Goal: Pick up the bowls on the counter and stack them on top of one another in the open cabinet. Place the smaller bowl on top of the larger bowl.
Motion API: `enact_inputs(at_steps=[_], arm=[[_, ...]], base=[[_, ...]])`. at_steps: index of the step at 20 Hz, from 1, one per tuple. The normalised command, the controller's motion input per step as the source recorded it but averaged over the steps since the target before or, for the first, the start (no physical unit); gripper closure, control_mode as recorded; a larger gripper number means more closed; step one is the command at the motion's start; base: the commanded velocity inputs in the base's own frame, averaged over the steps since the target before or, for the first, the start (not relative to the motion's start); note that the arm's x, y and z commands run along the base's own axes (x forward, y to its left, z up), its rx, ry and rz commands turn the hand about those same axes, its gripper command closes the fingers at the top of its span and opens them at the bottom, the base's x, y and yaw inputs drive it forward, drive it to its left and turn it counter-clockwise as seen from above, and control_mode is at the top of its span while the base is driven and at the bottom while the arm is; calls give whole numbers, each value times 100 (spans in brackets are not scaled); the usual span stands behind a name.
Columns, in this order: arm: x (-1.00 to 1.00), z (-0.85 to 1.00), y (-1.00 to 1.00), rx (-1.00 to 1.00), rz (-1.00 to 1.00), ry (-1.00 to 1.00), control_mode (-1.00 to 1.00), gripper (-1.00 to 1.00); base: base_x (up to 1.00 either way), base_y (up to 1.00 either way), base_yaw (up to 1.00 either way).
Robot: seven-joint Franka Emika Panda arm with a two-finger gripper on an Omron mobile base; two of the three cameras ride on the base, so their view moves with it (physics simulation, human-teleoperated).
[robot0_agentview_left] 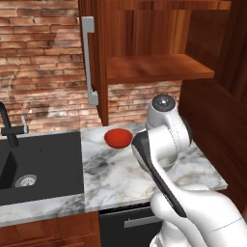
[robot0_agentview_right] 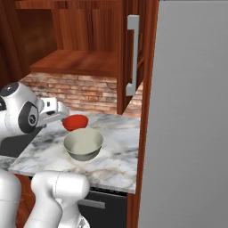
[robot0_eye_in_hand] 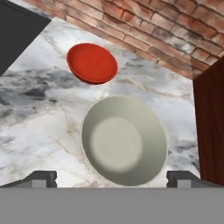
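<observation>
you have both bowls on the counter (robot0_eye_in_hand: pixel 39 127): the larger bowl (robot0_eye_in_hand: pixel 124 140) and smaller bowl (robot0_eye_in_hand: pixel 92 63), each empty; gripper (robot0_eye_in_hand: pixel 111 178) jaws spread wide above.

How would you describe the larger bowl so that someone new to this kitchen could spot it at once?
Start at the white-and-grey veined marble counter right of the black sink basin, below the open reddish-brown wooden cabinet. Near its middle stands the round pale grey-beige bowl with a cream inside. It is wider and deeper than the small glossy red bowl behind it.
</observation>
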Motion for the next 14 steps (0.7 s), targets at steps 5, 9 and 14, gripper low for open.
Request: enact_inputs(at_steps=[5, 9, 14], arm=[[11, -10, 15, -2, 0, 0, -100, -100], [13, -15, 9, -2, 0, 0, -100, -100], [14, -19, 1, -2, 0, 0, -100, -100]], base=[[0, 0, 0], [0, 0, 0], [0, 0, 0]])
